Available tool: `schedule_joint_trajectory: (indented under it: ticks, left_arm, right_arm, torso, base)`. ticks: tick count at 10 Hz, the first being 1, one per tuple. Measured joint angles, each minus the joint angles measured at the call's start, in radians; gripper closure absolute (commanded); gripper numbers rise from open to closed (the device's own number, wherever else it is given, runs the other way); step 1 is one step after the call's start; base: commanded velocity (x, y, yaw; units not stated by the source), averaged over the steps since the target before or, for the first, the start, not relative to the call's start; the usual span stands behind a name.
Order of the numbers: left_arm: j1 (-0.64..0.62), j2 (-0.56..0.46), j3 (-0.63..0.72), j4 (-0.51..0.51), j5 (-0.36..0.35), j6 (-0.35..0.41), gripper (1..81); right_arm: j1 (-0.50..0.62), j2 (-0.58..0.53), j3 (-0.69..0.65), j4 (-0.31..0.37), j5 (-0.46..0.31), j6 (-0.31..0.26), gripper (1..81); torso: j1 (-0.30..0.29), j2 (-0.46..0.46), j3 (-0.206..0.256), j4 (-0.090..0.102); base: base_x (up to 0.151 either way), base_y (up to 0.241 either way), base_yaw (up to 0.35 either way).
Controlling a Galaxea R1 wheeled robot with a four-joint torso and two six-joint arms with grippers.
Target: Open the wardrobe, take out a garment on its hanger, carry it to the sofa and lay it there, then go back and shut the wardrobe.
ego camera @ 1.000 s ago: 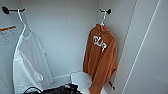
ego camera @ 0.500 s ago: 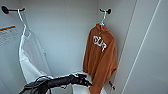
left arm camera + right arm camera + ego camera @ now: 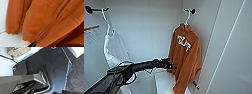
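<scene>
The left arm (image 3: pixel 134 68) reaches across into the open wardrobe (image 3: pixel 146 27); its pincer (image 3: pixel 171 66) sits at the lower edge of the garment (image 3: pixel 185 57), grip state impossible to tell; the garment hangs on its hanger (image 3: pixel 187 17) from a black hook (image 3: pixel 192 11); a white shirt (image 3: pixel 114 50) hangs opposite.

Plain white walls, a black wall hook (image 3: pixel 89 9), dark grey carpeted floor (image 3: pixel 76 74), even indoor light.

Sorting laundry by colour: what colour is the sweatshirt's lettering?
White lettering on the rust-orange garment, clearest in the head view.
</scene>
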Motion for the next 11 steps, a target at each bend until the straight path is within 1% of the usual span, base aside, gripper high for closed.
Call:
schedule_joint_trajectory:
  ticks: [3, 5, 7, 9, 11]
  left_arm:
    - [-0.107, 0.033, 0.009, -0.002, 0.017, -0.087, 1.0]
    - [-0.227, 0.043, 0.010, -0.008, 0.018, -0.154, 1.0]
    - [-0.314, 0.045, 0.009, -0.022, 0.018, -0.210, 1.0]
    - [-0.373, 0.061, -0.004, -0.047, 0.021, -0.258, 1.0]
    - [-0.466, 0.077, -0.026, -0.088, 0.020, -0.285, 1.0]
  right_arm:
    - [0.003, 0.002, 0.000, 0.000, 0.000, 0.000, 1.0]
    - [0.003, 0.005, 0.000, 0.000, -0.001, 0.000, 1.0]
    - [0.003, 0.005, 0.000, 0.000, -0.001, 0.000, 1.0]
    - [0.003, 0.005, 0.000, 0.000, -0.001, -0.001, 1.0]
    - [0.003, 0.005, 0.000, 0.000, -0.001, 0.000, 1.0]
  torso:
    - [0.000, 0.000, 0.000, 0.000]
    - [0.000, 0.000, -0.001, 0.000]
    - [0.000, 0.000, -0.001, 0.000]
    - [0.001, 0.000, -0.001, 0.000]
    - [0.001, 0.000, -0.001, 0.000]
  base:
    - [0.000, 0.000, 0.000]
    - [0.000, 0.000, 0.000]
    - [0.000, 0.000, 0.000]
    - [0.000, 0.000, 0.000]
    - [0.000, 0.000, 0.000]
